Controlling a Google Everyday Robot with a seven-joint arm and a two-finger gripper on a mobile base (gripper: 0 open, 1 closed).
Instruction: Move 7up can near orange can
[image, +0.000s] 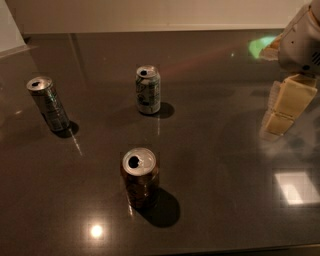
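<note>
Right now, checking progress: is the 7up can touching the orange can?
No, the 7up can stands apart, beyond the orange can, while the gripper hangs at the right edge.

From my feed this reads as a robot test room or lab. The bench (225, 150) is 1 broad slab with a dark, glossy top, backed on the far side by a plain pale wall (150, 12). Lights mirror in the surface: a round spot (96, 231) at the near edge and a bright square patch (297, 187) at near right. 3 drink cans stand on it, upright and well apart, laid out like a trial: the 7up can (148, 90) far centre, the orange can (140, 177) near centre, a grey can (48, 103) at left. The cream-and-white gripper (277, 122) hangs over the bench's right side.
</note>
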